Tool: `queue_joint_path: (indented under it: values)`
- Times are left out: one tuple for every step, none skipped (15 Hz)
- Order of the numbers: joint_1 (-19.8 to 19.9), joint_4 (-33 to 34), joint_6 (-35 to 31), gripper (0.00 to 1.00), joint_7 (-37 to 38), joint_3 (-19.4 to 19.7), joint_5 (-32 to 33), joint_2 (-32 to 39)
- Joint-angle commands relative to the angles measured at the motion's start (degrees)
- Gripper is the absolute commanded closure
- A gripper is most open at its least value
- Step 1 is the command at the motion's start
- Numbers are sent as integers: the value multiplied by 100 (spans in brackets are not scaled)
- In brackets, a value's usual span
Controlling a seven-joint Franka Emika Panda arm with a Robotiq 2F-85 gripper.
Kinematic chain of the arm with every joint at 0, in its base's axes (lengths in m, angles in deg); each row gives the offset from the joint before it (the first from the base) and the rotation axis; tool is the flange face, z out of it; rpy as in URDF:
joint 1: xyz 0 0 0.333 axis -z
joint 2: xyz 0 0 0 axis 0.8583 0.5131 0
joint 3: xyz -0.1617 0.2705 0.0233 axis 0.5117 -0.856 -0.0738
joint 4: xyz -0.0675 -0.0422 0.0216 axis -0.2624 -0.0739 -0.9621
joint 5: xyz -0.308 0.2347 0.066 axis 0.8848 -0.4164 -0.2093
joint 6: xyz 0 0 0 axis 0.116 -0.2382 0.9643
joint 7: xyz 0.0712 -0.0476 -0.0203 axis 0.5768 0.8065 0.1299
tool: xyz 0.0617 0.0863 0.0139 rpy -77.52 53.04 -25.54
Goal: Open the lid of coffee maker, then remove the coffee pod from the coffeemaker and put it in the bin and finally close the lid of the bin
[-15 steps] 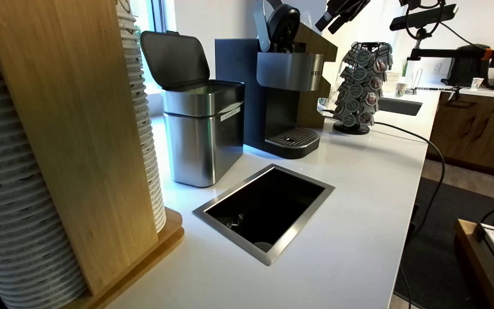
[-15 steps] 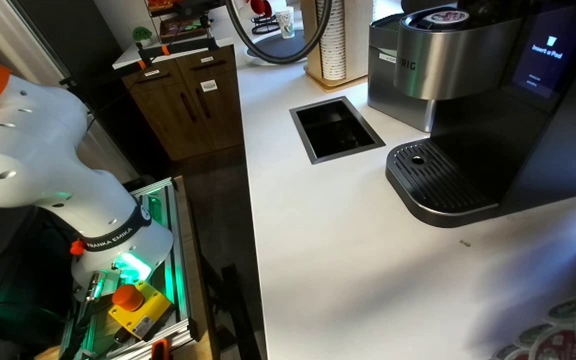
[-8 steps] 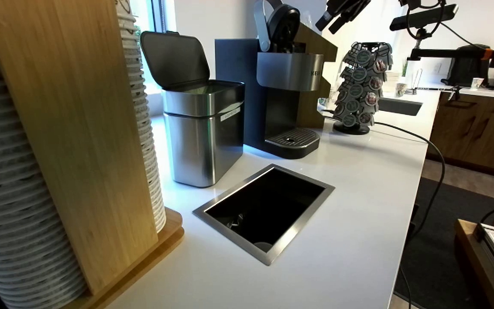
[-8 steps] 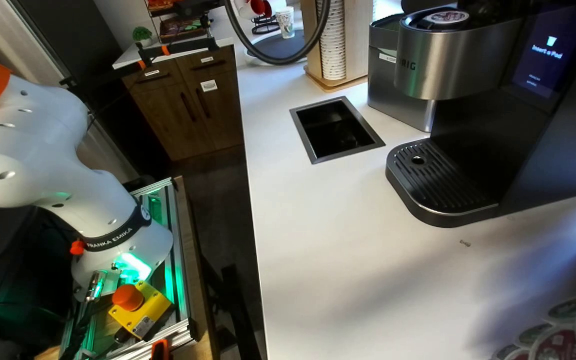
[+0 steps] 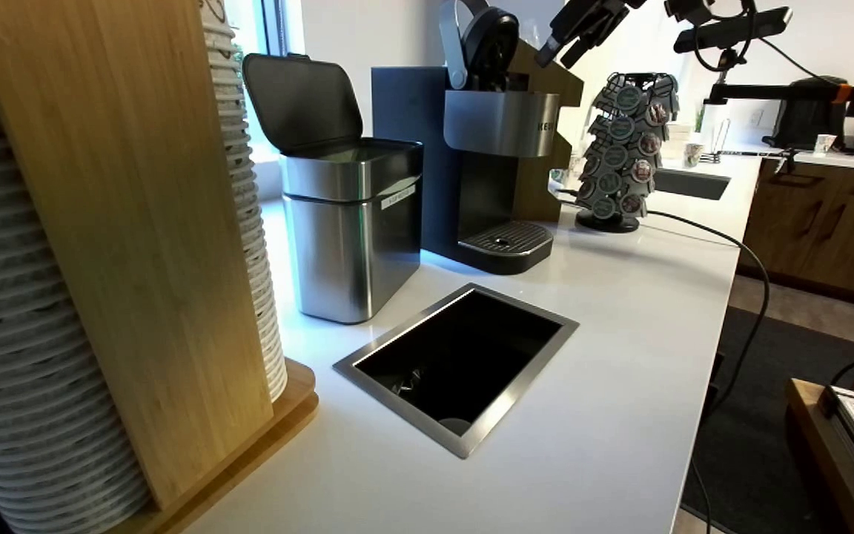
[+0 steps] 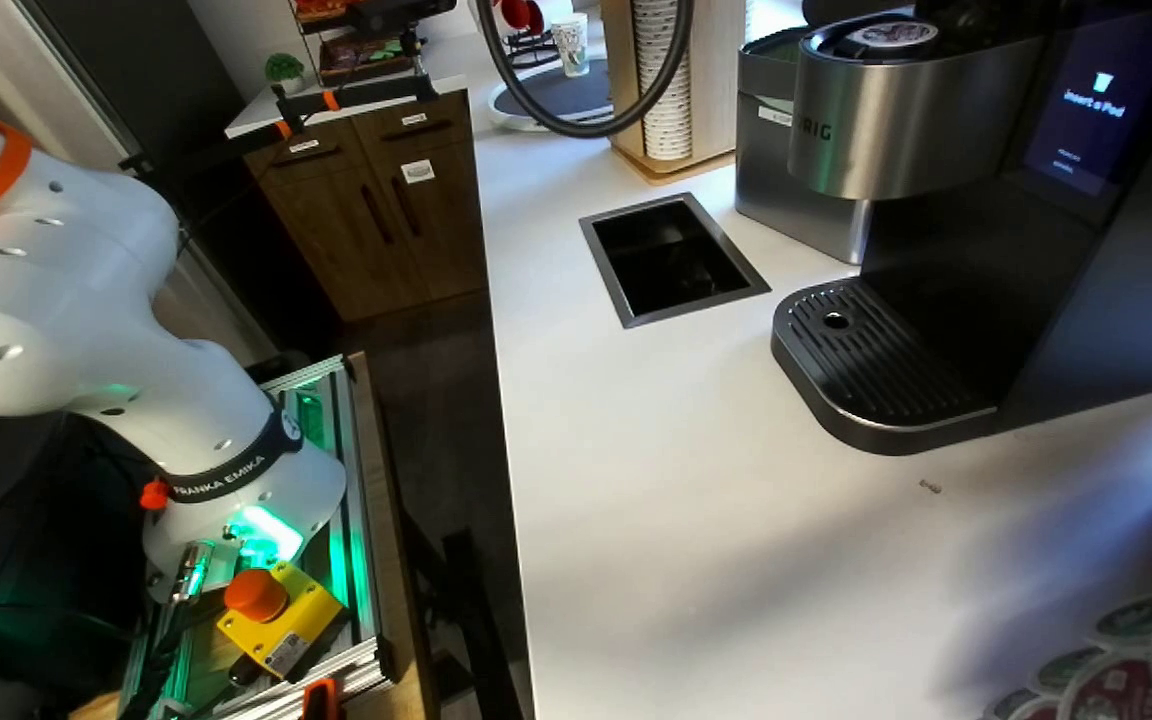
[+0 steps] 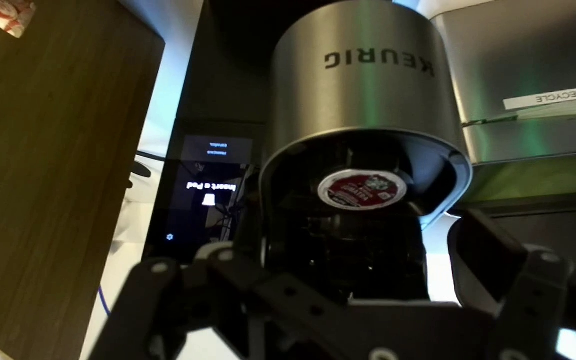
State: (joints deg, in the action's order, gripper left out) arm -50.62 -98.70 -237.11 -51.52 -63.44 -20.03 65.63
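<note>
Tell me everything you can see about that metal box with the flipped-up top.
The bin is an upright, rectangular box that looks like brushed steel, with rounded corners and a seam near the top. A white label on one side reads, where legible, CUP RECYCLE. Its dark grey lid stands open, leaning back; its contents are hidden. The bin rests on the white counter beside the coffee maker; whether they touch, I can't tell.

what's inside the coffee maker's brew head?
A coffee pod, its red-and-white printed top facing up, with the lid of coffee maker raised. The pod's sides and whatever lies beneath can't be seen: the brew head and the pod itself cover them.
</note>
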Motion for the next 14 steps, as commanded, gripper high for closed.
queue_joint_path:
  values:
    - [231, 108, -181, 0, 628, -207, 299, 275]
    - [239, 126, -197, 0, 729, -224, 299, 319]
    - [203, 139, -213, 0, 789, -213, 222, 357]
    - [225, 150, -236, 0, 886, -237, 247, 408]
    - [227, 165, -213, 0, 960, -250, 246, 442]
    - [224, 168, -260, 0, 1018, -257, 236, 474]
    - [226, 176, -275, 0, 1077, -267, 239, 505]
    - [216, 176, -344, 0, 1108, -269, 229, 536]
    - [206, 177, -425, 0, 1133, -271, 215, 566]
    - [209, 183, -478, 0, 1174, -281, 215, 589]
    - [206, 183, -596, 0, 1210, -287, 206, 619]
    - [185, 187, -676, 0, 1232, -282, 162, 637]
    - [191, 194, -730, 0, 1261, -294, 173, 661]
    - [203, 196, -767, 0, 1296, -307, 192, 684]
